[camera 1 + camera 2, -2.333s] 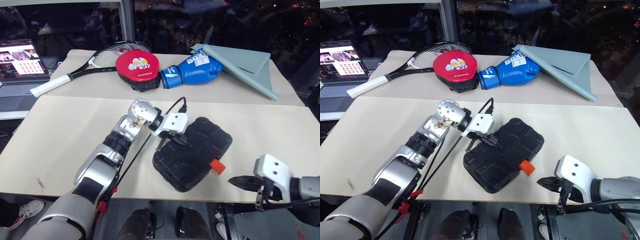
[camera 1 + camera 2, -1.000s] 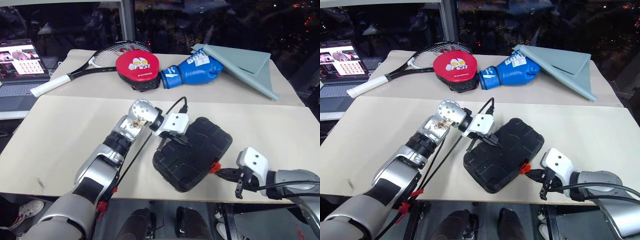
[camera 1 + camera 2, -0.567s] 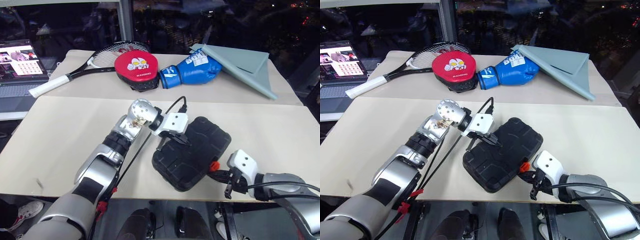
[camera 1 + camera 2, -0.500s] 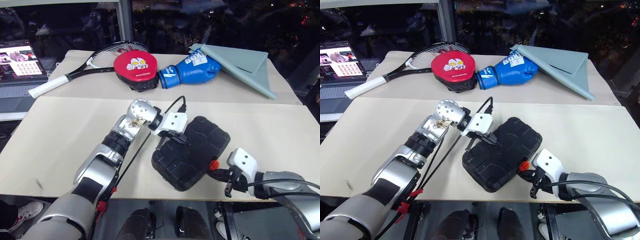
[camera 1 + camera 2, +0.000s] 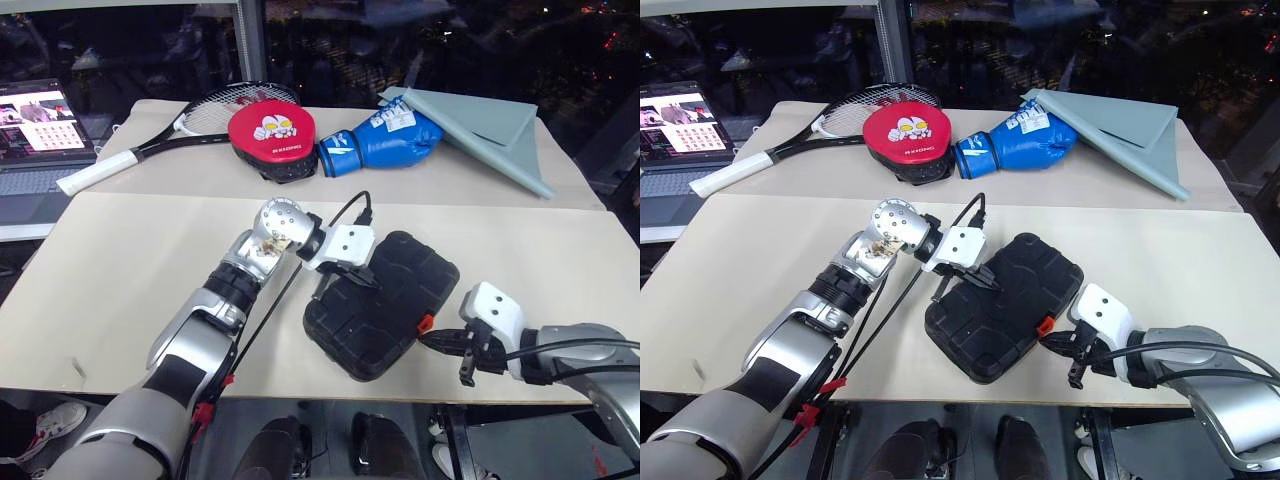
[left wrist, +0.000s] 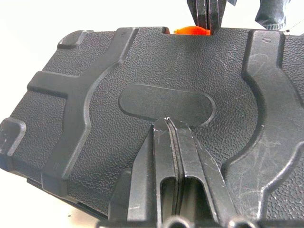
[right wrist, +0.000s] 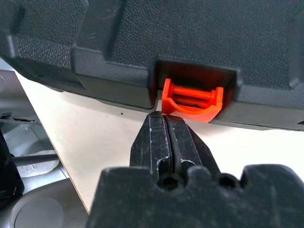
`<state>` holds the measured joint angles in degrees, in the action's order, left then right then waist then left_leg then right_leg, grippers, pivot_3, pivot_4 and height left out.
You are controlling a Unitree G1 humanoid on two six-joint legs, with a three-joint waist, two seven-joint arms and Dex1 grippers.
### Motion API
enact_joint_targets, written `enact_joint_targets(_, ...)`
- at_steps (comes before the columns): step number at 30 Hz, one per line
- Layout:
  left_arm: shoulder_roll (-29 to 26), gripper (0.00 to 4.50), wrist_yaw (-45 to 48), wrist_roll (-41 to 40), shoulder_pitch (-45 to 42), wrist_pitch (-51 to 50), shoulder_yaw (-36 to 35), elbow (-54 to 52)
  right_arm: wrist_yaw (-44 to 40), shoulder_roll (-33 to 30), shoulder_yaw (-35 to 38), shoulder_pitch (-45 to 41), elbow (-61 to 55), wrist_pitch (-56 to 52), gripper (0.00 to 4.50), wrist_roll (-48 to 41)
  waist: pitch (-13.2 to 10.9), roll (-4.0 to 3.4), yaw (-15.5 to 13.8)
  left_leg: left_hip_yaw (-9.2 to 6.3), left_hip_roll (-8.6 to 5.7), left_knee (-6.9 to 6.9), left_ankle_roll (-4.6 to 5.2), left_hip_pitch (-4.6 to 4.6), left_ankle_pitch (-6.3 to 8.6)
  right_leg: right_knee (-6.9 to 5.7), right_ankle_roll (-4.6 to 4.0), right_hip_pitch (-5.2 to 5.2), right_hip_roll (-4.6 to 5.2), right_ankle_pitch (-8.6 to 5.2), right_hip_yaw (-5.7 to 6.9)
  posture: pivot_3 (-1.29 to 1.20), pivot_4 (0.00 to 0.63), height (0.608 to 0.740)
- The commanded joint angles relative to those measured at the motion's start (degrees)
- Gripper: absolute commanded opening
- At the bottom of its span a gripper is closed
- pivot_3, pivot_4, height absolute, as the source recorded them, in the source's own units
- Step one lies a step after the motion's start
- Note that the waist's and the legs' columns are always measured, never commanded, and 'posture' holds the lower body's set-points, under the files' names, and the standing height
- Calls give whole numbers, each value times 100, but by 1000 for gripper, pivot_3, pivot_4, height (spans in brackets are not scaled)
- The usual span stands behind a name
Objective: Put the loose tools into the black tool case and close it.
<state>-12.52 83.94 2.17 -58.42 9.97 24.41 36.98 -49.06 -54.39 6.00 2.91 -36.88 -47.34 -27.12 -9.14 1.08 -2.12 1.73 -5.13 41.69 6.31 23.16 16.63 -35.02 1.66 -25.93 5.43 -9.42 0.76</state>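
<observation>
The right gripper (image 7: pixel 165 124), fingers together, has moved in to the orange latch (image 7: pixel 192 100); its wrist view shows the tips just under it. The left gripper (image 5: pixel 362 277), also closed, still presses the lid of the shut case (image 5: pixel 385 318) on the near table (image 5: pixel 120 260)

Near beige tabletop (image 5: pixel 120 270): closed black ribbed plastic tool case (image 5: pixel 385 300), centre, toward 5 o'clock. Far beige table (image 5: pixel 470 175): black-and-white tennis racket (image 5: pixel 190 125) at 11, round red punch pad (image 5: pixel 272 138) at 12, blue boxing glove (image 5: pixel 375 140), grey folded cloth (image 5: pixel 490 125) at 1.
</observation>
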Motion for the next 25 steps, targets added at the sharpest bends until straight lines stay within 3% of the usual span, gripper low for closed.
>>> enact_joint_targets(1,42,37,112,24,153,-180,133,-38,-218,-117,668,94,-246,401,0,-123,0,0,-5,0,0,0,0,0,0,1,0,0,0,0,0,0,150,732)
enact_joint_targets(3,-107,37,215,-133,175,-527,-16,-172,-433,-145,1065,319,-271,434,0,-269,0,0,-11,0,0,0,1,1,0,1,0,0,0,0,0,0,150,732)
enact_joint_targets(4,-224,534,268,-218,198,-682,-115,-271,-556,-129,1319,422,-281,412,0,-423,0,0,-16,0,0,0,1,1,0,1,1,0,0,0,1,0,150,732)
enact_joint_targets(6,-543,1048,377,-455,253,-1216,-364,-564,-899,-111,1911,593,-265,373,0,-818,0,0,-15,0,0,0,2,5,0,1,1,-4,-2,0,2,0,150,732)
enact_joint_targets(7,-810,1435,502,-650,314,-1577,-546,-788,-1108,-136,2280,643,-194,280,577,-1089,0,0,-4,-1,0,-1,4,5,0,1,1,-4,-4,0,2,0,150,732)
enact_joint_targets(10,-1703,2690,811,-1244,627,-2519,-983,-1592,-1507,-225,3153,637,169,23,1581,-1769,-1,-2,135,0,3,-7,9,8,-4,-3,-1,-16,-11,0,-5,0,150,732)
enact_joint_targets(11,-1985,2847,843,-1431,744,-2768,-1063,-1844,-1603,-271,3344,630,289,-50,1748,-1925,-2,-3,162,0,3,-8,9,8,-4,-4,-2,-19,-12,-1,-5,0,150,732)
enact_joint_targets(15,-3413,4345,856,-2291,1495,-3759,-1504,-3025,-2399,-632,4071,838,792,-227,3199,-2327,-4,-7,151,-2,4,-12,-1,4,0,-3,-5,-17,-8,-2,-3,0,150,732)
enact_joint_targets(18,-4112,4500,850,-2619,2074,-4196,-1945,-3743,-2831,-876,4341,981,1081,-292,4259,-2417,-5,-8,127,-2,4,-21,-3,-9,4,5,-4,-19,-4,-2,-1,0,150,732)
enact_joint_targets(19,-4252,4500,823,-2710,2235,-4291,-2083,-3905,-2915,-930,4385,997,1151,-321,4421,-2455,-5,-9,102,-2,3,-22,-2,-10,6,8,-4,-17,-1,-2,0,0,150,732)
enact_joint_targets(25,-4352,4500,221,-3100,2798,-4668,-2634,-4522,-2995,-988,4186,883,1382,-68,4421,-2304,-6,-10,17,-1,1,-21,-9,-25,5,10,0,2,6,-3,3,0,150,732)
